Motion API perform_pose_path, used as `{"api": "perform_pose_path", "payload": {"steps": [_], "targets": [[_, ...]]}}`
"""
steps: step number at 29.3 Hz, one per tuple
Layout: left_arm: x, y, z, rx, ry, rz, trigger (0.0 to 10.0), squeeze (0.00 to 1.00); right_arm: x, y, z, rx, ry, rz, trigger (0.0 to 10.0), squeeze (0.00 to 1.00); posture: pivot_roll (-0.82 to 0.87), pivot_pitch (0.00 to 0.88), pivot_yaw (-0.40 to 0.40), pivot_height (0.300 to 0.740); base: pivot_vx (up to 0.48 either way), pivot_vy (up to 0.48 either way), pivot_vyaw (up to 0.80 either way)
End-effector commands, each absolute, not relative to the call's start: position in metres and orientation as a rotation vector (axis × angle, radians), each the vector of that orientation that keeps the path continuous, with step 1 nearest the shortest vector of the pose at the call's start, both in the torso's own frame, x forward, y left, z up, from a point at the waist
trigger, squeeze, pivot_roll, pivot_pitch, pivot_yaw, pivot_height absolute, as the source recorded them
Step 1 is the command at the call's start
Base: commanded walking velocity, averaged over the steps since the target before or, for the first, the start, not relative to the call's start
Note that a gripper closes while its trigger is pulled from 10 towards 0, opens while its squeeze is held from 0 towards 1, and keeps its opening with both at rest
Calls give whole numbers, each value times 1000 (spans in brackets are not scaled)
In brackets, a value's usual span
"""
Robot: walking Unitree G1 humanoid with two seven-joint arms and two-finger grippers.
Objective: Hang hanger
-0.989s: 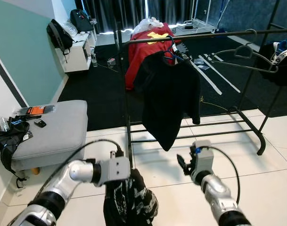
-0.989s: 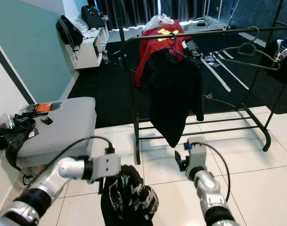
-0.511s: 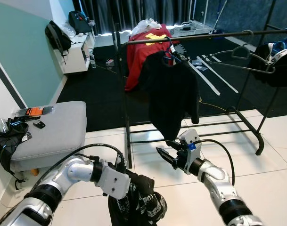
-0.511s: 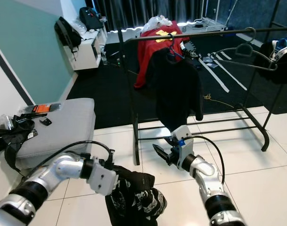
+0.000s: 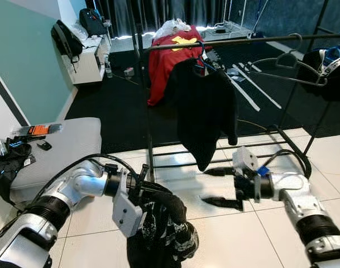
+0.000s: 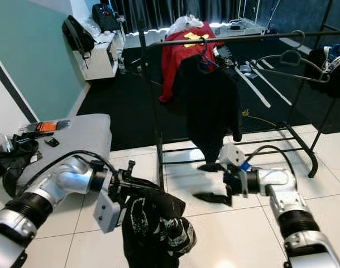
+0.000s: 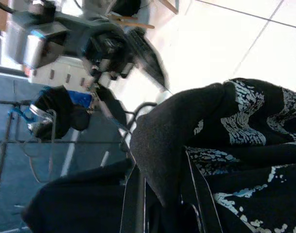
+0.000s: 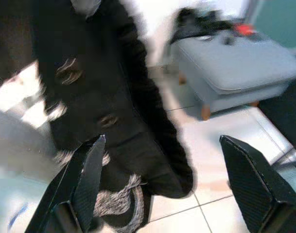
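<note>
Left eye view showed me one black clothes rack [image 5: 225, 42] standing where the white tile meets the dark carpet, and I counted two garments on its rail: a black shirt [image 5: 206, 114] on a blue hanger [image 5: 206, 60] and a dark garment [image 5: 329, 75] at the right end. One bare wire hanger [image 5: 290, 70] hung between the black shirt and that dark one. One grey ottoman [image 5: 58, 153] sat by the teal wall, with a few small items on its left corner.

My left gripper [image 5: 144, 187] was buried in a bundled black patterned garment [image 5: 161, 229] held low over the tiles; in the left wrist view thin bars of a hanger [image 7: 138, 194] ran under the fabric beside the fingers, and I could not tell whether those jaws were clamped or loose.

My right gripper [image 5: 220, 187] hung just to the right of the bundle, apart from it, its two black fingers [image 8: 247, 179] spread wide and grasping nothing, pointed at the garment.
</note>
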State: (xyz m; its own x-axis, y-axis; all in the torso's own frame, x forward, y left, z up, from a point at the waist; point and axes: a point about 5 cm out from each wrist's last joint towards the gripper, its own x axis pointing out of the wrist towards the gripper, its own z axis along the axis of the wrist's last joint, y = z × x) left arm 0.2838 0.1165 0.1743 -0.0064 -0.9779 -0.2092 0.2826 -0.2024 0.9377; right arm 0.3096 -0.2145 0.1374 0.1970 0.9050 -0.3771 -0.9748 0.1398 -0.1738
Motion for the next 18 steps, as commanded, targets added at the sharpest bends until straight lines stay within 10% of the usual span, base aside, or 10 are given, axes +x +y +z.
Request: {"api": "perform_pose_path", "payload": {"steps": [1,4,6,18], "targets": [[279,121,189,1172,-995,-1448,0,0,307,-214,139,-555,200,1456,10000,1000,-42,45,73,740,0,0,0],[277,122,191,1174,-1030,-1457,0,0,307,-214,140,-605,186,1474,10000,1000,-40,49,74,740,0,0,0],[273,121,197,1162,-1098,-1455,0,0,308,-208,143,-698,136,1507,10000,20,-34,57,71,740,0,0,0],[269,115,211,1121,-1233,-1417,0,0,310,-188,141,-850,49,1542,10000,0,-27,65,63,740,0,0,0]]}}
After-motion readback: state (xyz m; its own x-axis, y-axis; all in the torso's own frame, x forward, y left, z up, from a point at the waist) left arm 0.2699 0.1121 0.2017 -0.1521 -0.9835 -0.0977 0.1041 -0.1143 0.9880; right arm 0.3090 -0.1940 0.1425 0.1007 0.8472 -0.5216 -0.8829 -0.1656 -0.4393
